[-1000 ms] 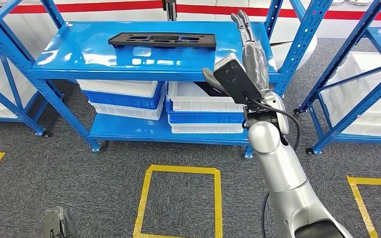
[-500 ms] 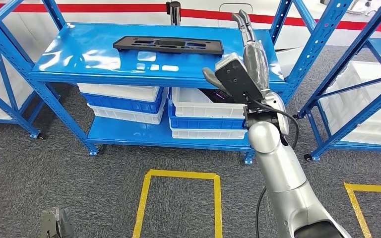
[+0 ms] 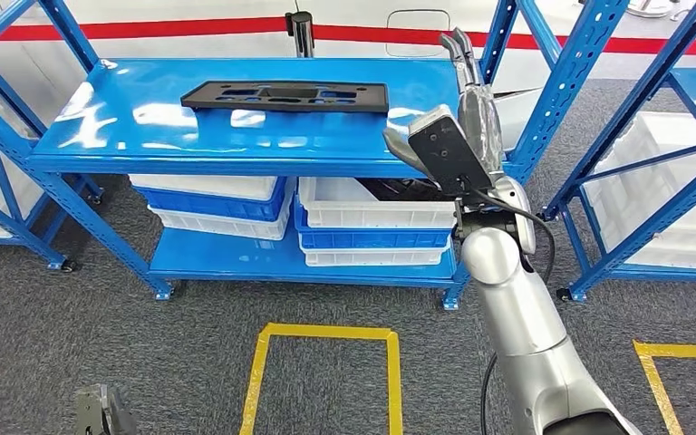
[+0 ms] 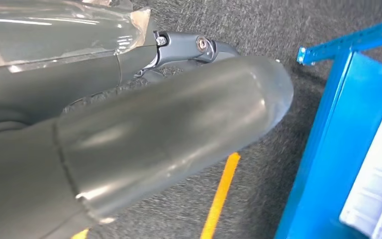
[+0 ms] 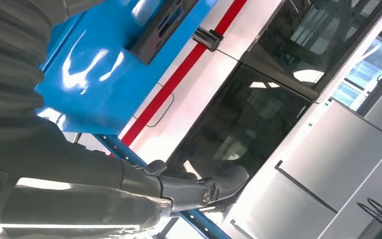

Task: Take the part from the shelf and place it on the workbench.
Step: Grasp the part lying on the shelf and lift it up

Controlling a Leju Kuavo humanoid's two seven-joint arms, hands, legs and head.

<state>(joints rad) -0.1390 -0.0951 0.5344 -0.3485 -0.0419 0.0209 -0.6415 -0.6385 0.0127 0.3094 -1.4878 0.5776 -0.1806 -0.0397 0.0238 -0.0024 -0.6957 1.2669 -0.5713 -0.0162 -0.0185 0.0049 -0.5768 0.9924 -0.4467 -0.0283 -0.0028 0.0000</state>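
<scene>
Head view: black flat part (image 3: 285, 94) lies on top deck of the blue shelf (image 3: 145, 136), long axis running left-right across the deck, parallel to the front edge. Right hand (image 3: 465, 95) is raised at the shelf's right end, fingers straight and held together pointing up, thumb out to the side, holding nothing. Part sits to the left of that hand and slightly beyond it, near but apart (so the reach would go leftward over the deck, my read). Right hand is the nearer one; left hand (image 3: 101, 412) hangs low over the floor, well apart from the shelf. Part looks like rigid matte plastic, thin plate with several cut-outs; the deck is glossy painted metal with glare. White and blue crates (image 3: 376, 213) are stacked below. Grey carpet, yellow floor tape (image 3: 326, 333).

Left wrist view: thick grey thumb and smooth grey cover of the left hand (image 4: 129, 129) over carpet, a blue shelf edge beside. Fingers mostly hidden, cannot tell their state; nothing visibly held.

Right wrist view: right hand (image 5: 129, 194) with dark fingers stretched out, empty. The part (image 5: 161, 27) lies on the shiny blue deck, clear of the fingers.
</scene>
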